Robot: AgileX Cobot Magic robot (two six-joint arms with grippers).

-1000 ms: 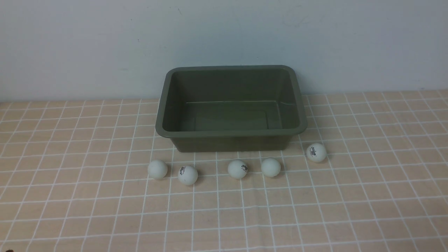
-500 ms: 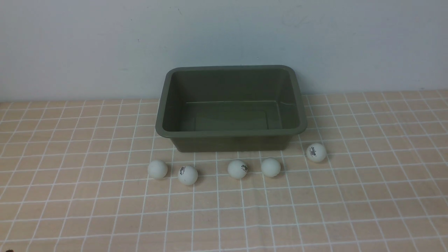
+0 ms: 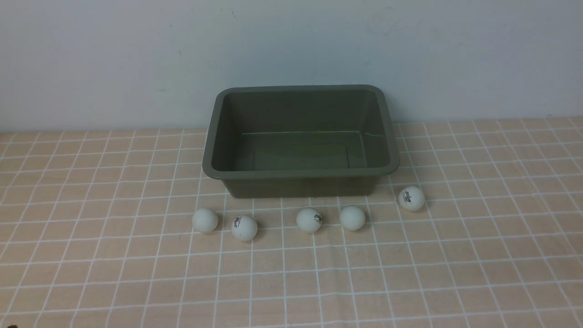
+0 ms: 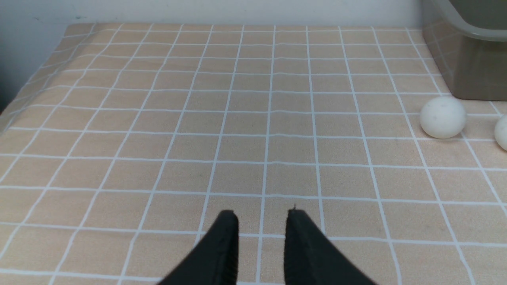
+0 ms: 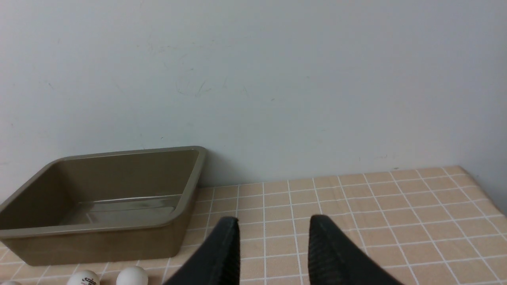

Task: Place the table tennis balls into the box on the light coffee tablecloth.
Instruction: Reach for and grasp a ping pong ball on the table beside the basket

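Note:
The olive-green box (image 3: 300, 182) stands empty on the light coffee tablecloth (image 3: 91, 255), against the wall. Several white table tennis balls lie in a row before its near wall, from the leftmost (image 3: 205, 220) to the rightmost (image 3: 411, 198). Neither arm shows in the front view. In the left wrist view my left gripper (image 4: 261, 213) hovers open over bare cloth, well apart from a ball (image 4: 442, 117) and the box corner (image 4: 467, 59). My right gripper (image 5: 275, 219) is open and holds nothing, with the box (image 5: 103, 241) and two balls (image 5: 132, 276) off to one side.
A pale wall (image 3: 291, 45) rises right behind the box. The cloth drops off at the table's left edge (image 4: 16, 107) and at its right edge (image 5: 485, 194).

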